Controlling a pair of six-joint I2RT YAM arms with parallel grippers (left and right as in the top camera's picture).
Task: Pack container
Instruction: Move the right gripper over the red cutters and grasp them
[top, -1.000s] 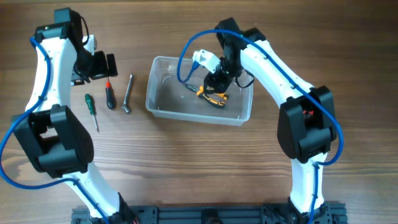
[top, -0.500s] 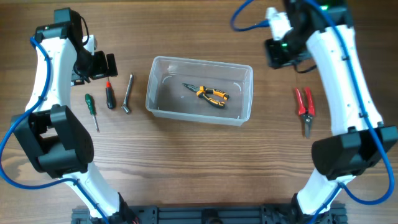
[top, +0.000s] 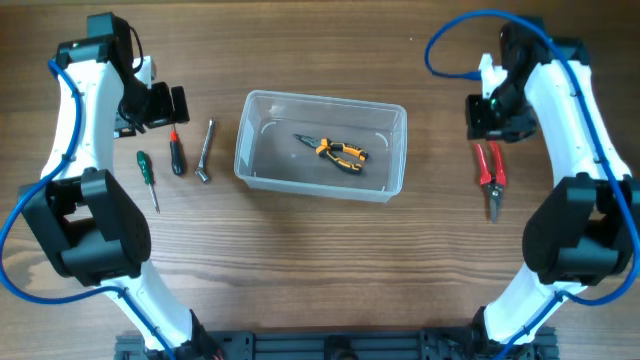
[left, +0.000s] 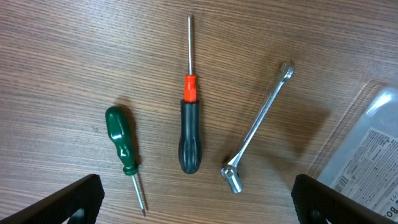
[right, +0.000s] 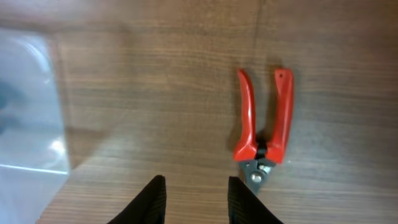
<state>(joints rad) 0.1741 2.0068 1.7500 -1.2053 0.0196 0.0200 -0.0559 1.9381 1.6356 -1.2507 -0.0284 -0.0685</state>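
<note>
Just ahead of my right tool (right: 196, 202): red pliers (right: 264, 118), flat on the tabletop (right: 155, 62), untouched.
Right tool: fingers apart, holding nothing.
Container (top: 320, 98): between my two tools, well apart from both, orange pliers (top: 338, 151) inside.
Left tool (left: 202, 208): spread wide, empty.
Beneath left tool: green screwdriver (left: 121, 140), black screwdriver (left: 189, 137), wrench (left: 258, 124), side by side, container just beyond.
</note>
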